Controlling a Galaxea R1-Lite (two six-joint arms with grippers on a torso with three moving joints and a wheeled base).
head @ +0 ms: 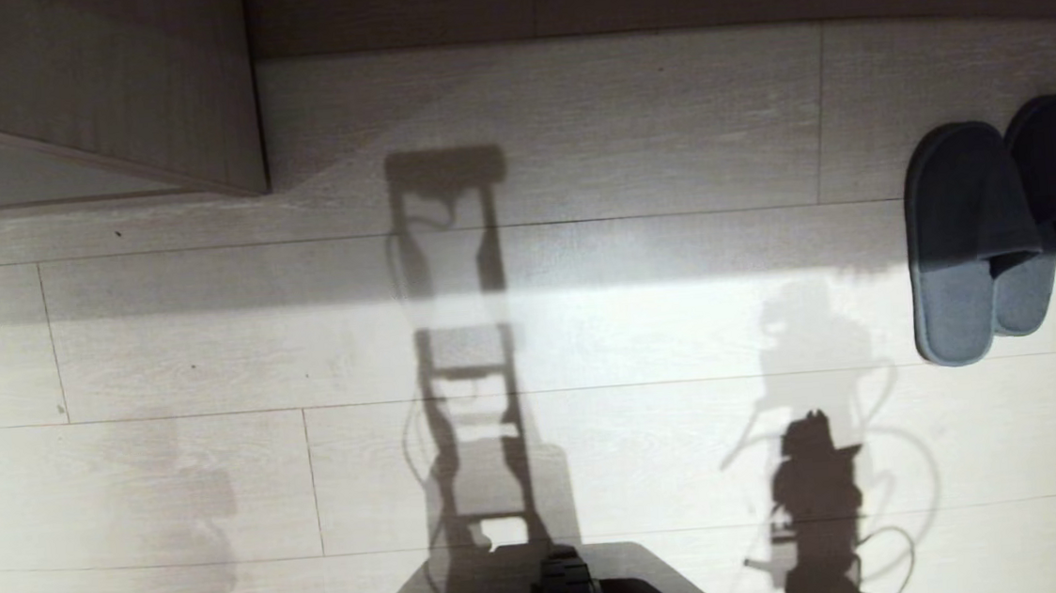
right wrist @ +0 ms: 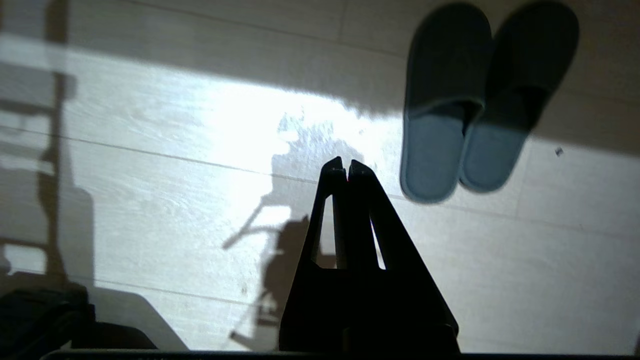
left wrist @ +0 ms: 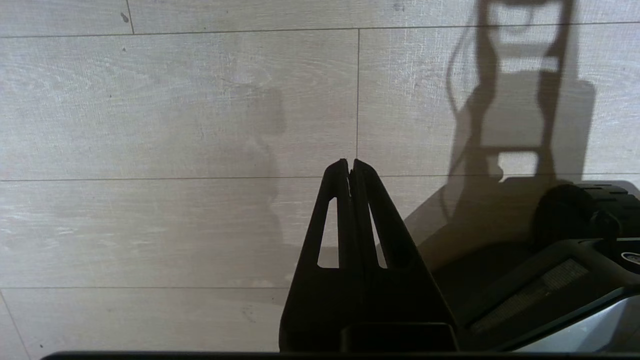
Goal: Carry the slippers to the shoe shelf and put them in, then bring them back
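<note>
The slippers (head: 1003, 231) are lying flat on the pale wood floor (head: 587, 329), far over on the robot's right side. They are dark grey-blue, soft and open at the back. They are sitting side by side and touching, with the left one lying a bit over the other. Their round toes are pointing away from the robot.

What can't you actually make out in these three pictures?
- Head view: neither arm shows, only shadows on the floor.
- Head view: the wooden furniture at top left is cut off by the edge.
- Right wrist view: the slippers are blurred and half in shadow; the right gripper is a dark outline.
</note>
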